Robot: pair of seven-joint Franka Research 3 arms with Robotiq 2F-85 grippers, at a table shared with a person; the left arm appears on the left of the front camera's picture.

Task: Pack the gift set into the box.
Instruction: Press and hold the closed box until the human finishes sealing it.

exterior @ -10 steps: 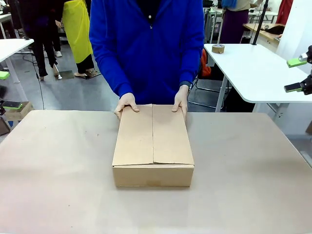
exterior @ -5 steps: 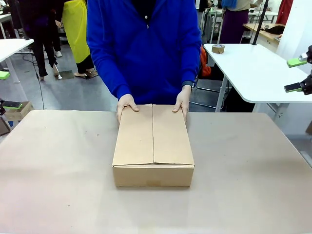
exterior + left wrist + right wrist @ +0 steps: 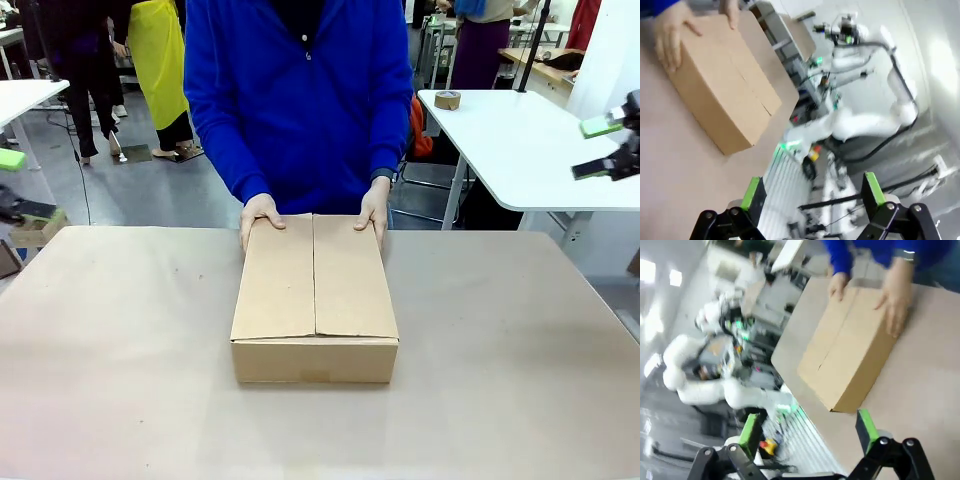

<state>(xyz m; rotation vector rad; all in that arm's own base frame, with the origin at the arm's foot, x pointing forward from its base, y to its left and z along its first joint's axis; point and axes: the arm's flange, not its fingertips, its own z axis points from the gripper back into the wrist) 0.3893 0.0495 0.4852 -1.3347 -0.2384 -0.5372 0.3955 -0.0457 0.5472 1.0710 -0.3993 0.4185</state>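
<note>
Box [image 3: 314,300] sits shut on the tabletop [image 3: 120,350], its two top flaps meeting in a seam that runs from the near edge to the far edge. Well to the left of the box, off the tabletop's edge, the left end effector [image 3: 20,185] hangs with its green-padded fingers apart and nothing between them. Well to the right of the box and higher, the right end effector [image 3: 605,148] is likewise spread and empty. At the box's far corners, one hand [image 3: 260,213] and another hand [image 3: 372,210] rest on the lid. Behind the box stands their owner, a person [image 3: 300,100] in a blue top. Farther off, right of the box, a tape roll [image 3: 447,99] lies on a white table [image 3: 520,150].
</note>
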